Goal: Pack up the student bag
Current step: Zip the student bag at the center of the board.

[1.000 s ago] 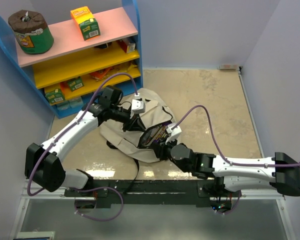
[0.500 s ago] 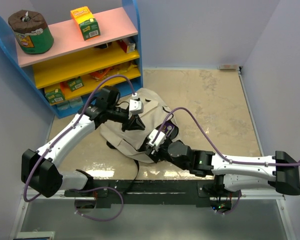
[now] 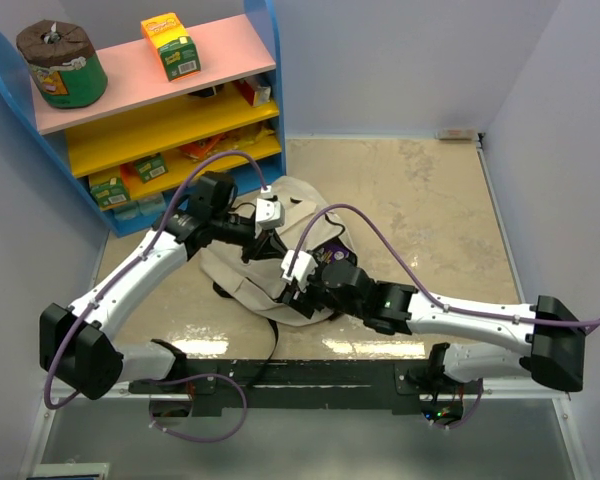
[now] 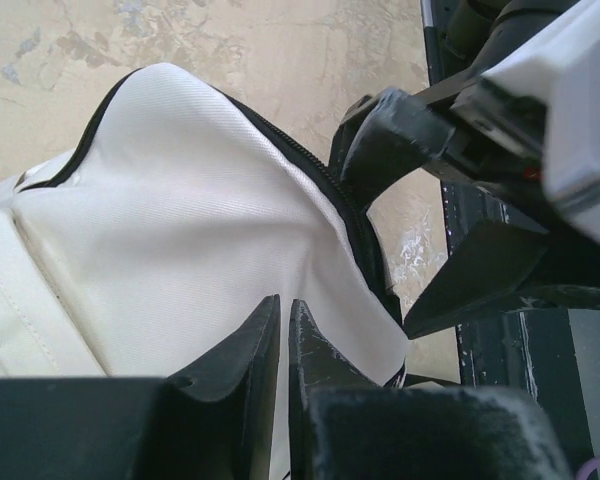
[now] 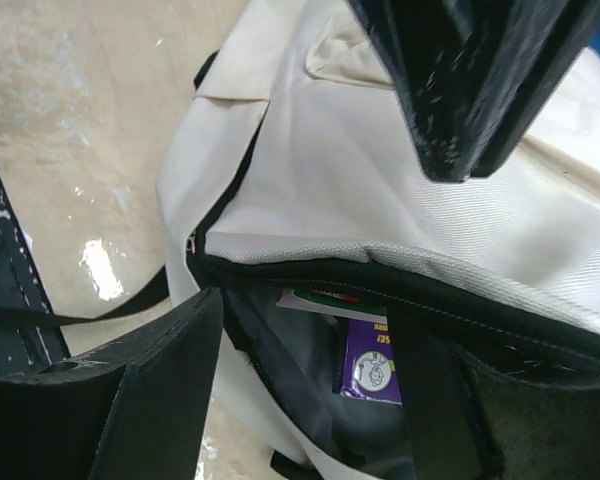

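Observation:
The beige student bag point(image 3: 235, 272) lies on the floor in front of the arms, its black-zippered mouth open. My left gripper point(image 3: 263, 248) is shut and empty just above the bag's cream top fabric point(image 4: 160, 230); the fingertips point(image 4: 270, 310) are free of the cloth. My right gripper point(image 3: 298, 294) is open at the bag's mouth point(image 5: 380, 190), its fingers point(image 5: 150, 400) standing either side of the opening, holding nothing. Inside, against the dark lining, lie a purple book point(image 5: 370, 365) and a white and green book point(image 5: 330, 300).
A blue shelf unit point(image 3: 150, 110) with pink and yellow boards stands at the back left, holding a green roll point(image 3: 60, 65), an orange box point(image 3: 168, 45) and small packs. A black bag strap point(image 5: 80, 312) trails on the floor. The black mounting rail point(image 3: 280, 375) runs along the near edge.
My right gripper has turned and opened wider at the bag's mouth. My left gripper has shifted slightly up with nothing in it.

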Robot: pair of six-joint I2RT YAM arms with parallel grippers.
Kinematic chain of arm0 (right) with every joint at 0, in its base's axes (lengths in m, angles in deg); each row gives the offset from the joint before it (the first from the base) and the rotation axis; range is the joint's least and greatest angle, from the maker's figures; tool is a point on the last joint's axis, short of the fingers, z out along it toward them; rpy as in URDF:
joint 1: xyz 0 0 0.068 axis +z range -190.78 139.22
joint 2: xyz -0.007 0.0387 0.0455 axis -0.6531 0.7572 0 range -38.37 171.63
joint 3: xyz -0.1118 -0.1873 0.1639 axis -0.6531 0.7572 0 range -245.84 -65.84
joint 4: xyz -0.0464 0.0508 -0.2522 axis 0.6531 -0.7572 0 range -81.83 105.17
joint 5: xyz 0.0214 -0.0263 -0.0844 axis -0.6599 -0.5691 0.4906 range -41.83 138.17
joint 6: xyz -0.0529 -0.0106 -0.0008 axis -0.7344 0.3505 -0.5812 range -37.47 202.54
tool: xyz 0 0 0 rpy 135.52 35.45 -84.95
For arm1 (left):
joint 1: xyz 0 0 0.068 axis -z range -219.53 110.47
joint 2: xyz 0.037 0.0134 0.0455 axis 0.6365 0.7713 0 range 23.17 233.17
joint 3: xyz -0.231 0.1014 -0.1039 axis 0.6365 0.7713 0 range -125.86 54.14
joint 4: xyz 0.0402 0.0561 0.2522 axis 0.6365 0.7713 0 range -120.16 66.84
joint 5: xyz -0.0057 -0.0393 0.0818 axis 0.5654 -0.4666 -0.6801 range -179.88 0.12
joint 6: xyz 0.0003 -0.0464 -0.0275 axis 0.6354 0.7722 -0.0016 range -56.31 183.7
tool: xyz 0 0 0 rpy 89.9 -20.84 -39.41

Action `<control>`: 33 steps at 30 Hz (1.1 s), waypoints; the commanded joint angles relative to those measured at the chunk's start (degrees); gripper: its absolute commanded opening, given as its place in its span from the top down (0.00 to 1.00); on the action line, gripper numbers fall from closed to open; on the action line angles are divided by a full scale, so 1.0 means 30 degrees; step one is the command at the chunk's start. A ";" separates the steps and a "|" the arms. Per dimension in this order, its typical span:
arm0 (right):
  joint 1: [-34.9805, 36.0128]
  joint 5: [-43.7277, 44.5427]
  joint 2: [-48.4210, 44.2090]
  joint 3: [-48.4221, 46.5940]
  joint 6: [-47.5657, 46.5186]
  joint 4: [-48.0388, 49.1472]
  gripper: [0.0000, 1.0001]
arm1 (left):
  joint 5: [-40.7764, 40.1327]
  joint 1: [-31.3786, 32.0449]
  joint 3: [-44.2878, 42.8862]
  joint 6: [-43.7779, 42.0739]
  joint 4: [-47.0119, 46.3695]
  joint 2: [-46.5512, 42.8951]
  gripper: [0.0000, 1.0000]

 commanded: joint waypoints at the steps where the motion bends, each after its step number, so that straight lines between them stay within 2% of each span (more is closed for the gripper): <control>1: -0.0799 -0.2143 0.0218 -0.1360 -0.0758 -0.0513 0.32 | 0.0181 -0.0372 0.0186 -0.0182 0.0097 -0.0744 0.87; 11: -0.1034 -0.4839 0.1096 -0.1419 -0.0963 -0.1158 0.36 | 0.0239 -0.0491 0.0039 -0.0299 0.0244 -0.0745 0.87; 18: -0.1238 -0.5632 0.1594 -0.1390 -0.0934 -0.1070 0.44 | 0.0064 -0.0578 -0.0078 -0.0358 0.0274 -0.0833 0.86; 24: -0.1502 -0.5953 0.1917 -0.1477 -0.0846 -0.0660 0.60 | 0.0093 -0.0607 0.0039 -0.0416 0.0215 -0.0833 0.86; 29: -0.1532 -0.6683 0.1831 -0.1624 -0.0525 -0.0660 0.87 | -0.0083 -0.0607 0.0244 -0.0738 0.0419 -0.0862 0.86; 33: -0.1532 -0.7330 0.1449 -0.1391 0.0091 -0.0631 0.92 | -0.0987 -0.0607 0.1063 -0.1616 0.0625 -0.1095 0.87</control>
